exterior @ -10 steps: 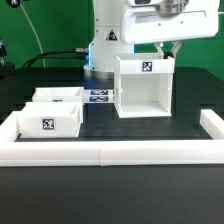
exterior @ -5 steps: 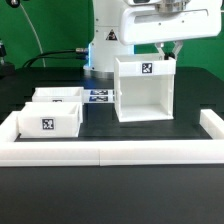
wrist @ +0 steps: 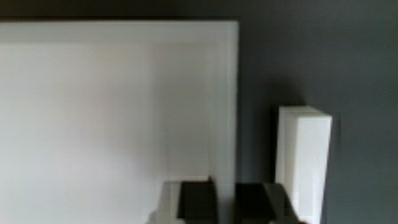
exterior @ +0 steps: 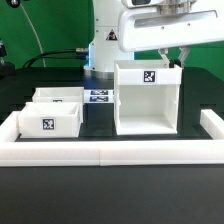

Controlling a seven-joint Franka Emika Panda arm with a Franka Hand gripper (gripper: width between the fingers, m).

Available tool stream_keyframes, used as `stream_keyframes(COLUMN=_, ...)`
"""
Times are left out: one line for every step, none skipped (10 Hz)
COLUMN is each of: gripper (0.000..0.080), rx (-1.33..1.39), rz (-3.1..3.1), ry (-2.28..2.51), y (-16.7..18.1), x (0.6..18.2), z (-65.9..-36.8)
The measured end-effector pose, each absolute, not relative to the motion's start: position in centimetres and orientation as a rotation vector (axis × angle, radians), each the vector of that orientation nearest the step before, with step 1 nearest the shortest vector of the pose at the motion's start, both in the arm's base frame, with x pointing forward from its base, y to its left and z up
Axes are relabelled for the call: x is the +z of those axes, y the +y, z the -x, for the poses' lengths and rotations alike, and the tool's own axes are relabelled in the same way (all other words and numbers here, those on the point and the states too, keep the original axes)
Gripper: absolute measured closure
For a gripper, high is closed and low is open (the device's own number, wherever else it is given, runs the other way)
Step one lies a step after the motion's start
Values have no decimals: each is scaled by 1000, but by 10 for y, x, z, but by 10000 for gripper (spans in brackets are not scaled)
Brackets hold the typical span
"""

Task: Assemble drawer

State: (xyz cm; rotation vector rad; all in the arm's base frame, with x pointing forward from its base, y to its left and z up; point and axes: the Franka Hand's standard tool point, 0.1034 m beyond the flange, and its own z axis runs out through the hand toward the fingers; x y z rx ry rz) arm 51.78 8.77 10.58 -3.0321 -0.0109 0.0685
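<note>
The drawer's tall open-fronted box housing (exterior: pixel 147 98) stands upright on the black table, its open front facing the front wall. My gripper (exterior: pixel 177 58) comes down at its top right side and is shut on the housing's side wall. In the wrist view the housing (wrist: pixel 116 100) fills most of the frame, and my gripper (wrist: pixel 228 188) has one dark finger (wrist: pixel 192 202) on each side of its thin wall. Two small open-top trays sit at the exterior view's left, one nearer (exterior: pixel 48 118) and one behind it (exterior: pixel 60 97).
A long low white wall (exterior: pixel 110 150) edges the table at the front and both sides; a piece of it shows in the wrist view (wrist: pixel 302 160) beside the housing. The marker board (exterior: pixel 98 96) lies between the trays and the housing. The robot base (exterior: pixel 105 40) stands behind.
The housing has moved with my gripper toward the front wall and slightly to the exterior view's right. The trays have not moved.
</note>
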Motion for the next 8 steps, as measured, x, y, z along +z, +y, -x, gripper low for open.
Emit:
stream_keyframes(gripper=762, rx=45, rz=3027, ry=-5, y=89, x=106, z=-533)
stream_keyframes(gripper=761, rx=28, rz=3023, ry=5, y=91, x=106, z=-545)
stream_keyframes(gripper=761, rx=13, rz=3020, ry=24, y=93, x=107, z=-555)
stream_keyframes(gripper=761, rx=2, rz=3017, ry=27, y=96, x=107, z=-563)
stream_keyframes(gripper=760, rx=-7, rz=3014, ry=32, y=98, x=107, z=-569)
stream_keyframes(gripper=760, rx=-14, rz=3012, ry=40, y=100, x=107, z=-573)
stream_keyframes(gripper=760, rx=-22, rz=3010, ry=1, y=100, x=107, z=-575)
stream_keyframes(gripper=760, rx=-28, rz=3009, ry=-48, y=99, x=107, z=-577)
